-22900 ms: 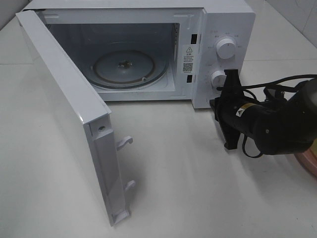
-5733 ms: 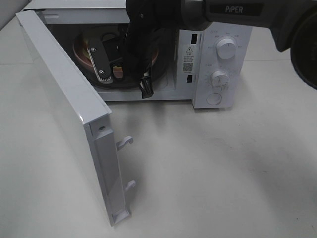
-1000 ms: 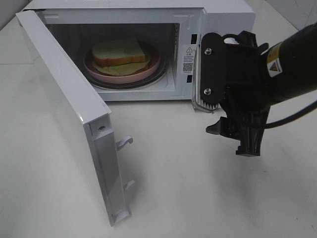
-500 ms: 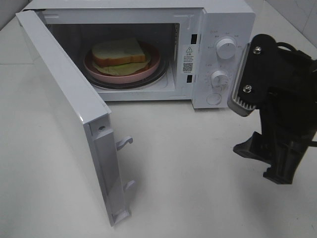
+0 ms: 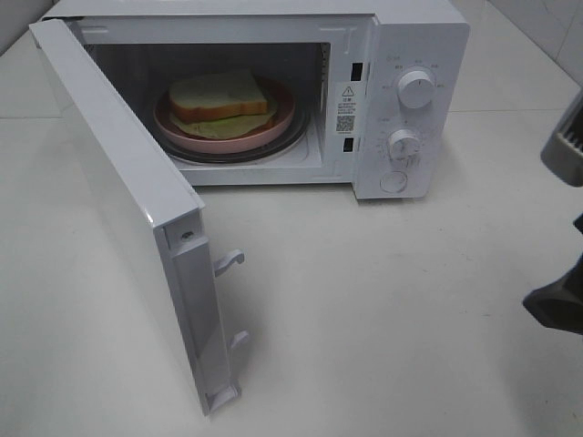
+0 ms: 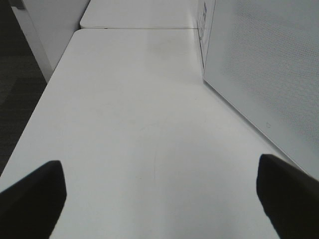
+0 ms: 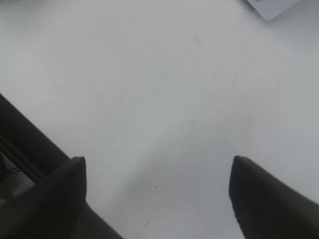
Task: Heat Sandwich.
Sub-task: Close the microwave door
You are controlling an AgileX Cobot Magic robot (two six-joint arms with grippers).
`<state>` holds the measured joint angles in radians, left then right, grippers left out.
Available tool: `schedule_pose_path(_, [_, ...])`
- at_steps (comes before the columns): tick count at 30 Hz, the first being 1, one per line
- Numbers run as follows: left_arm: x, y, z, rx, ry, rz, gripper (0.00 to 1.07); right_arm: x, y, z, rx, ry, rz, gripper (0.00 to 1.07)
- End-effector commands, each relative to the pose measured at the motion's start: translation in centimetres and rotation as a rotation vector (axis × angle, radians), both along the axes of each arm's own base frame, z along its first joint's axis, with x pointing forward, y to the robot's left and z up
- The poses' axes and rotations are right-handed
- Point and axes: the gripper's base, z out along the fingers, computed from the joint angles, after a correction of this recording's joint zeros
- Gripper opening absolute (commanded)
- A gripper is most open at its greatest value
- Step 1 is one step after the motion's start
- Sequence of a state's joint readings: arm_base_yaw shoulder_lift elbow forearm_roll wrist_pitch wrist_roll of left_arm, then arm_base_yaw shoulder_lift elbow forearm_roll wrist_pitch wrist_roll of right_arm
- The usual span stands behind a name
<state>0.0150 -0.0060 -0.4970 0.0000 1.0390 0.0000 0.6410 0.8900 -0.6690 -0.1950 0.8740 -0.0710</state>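
Observation:
The sandwich [image 5: 221, 98], white bread with a brown crust and pale green filling, lies on a round pink plate [image 5: 273, 127] inside the open white microwave [image 5: 414, 36]. The microwave's door [image 5: 118, 191] swings out to the left. At the far right edge of the high view, my right gripper [image 5: 567, 228] stands open and holds nothing, well away from the microwave. Its wrist view shows both dark fingers [image 7: 269, 199] apart over bare table. My left gripper [image 6: 157, 199] is open over the white table beside the door's outer face [image 6: 264, 74]; the high view does not show it.
Two white knobs [image 5: 416, 91] and a round button [image 5: 394, 181] sit on the microwave's right panel. The door's two latch hooks [image 5: 230, 261] stick out toward the table's middle. The white table [image 5: 364, 300] extends in front.
My right gripper has pulled back to the right from in front of the microwave's control panel to the view's edge. The sandwich and plate stay in the cavity.

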Motion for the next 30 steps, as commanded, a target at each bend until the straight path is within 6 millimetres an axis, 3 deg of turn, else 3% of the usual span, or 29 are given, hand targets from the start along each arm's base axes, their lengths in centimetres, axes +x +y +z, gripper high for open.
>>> schedule_pose_path(1, [-0.3, 0.0, 0.0, 0.000, -0.027, 0.004, 0.98, -1.2, -1.0, 0.3, -0.001, 0.030, -0.060, 0.76])
schedule_pose_path(13, [-0.3, 0.0, 0.0, 0.000, -0.027, 0.004, 0.98, -4.6, -3.7, 1.5, 0.038, 0.036, -0.165, 0.76])
schedule_pose_path(19, [-0.3, 0.0, 0.0, 0.000, -0.027, 0.004, 0.98, -6.7, -5.4, 2.6, 0.141, -0.076, -0.189, 0.76])
schedule_pose_path(30, [-0.3, 0.0, 0.0, 0.000, -0.027, 0.004, 0.98, -8.9, -7.8, 0.9, 0.245, -0.256, -0.407, 0.76])
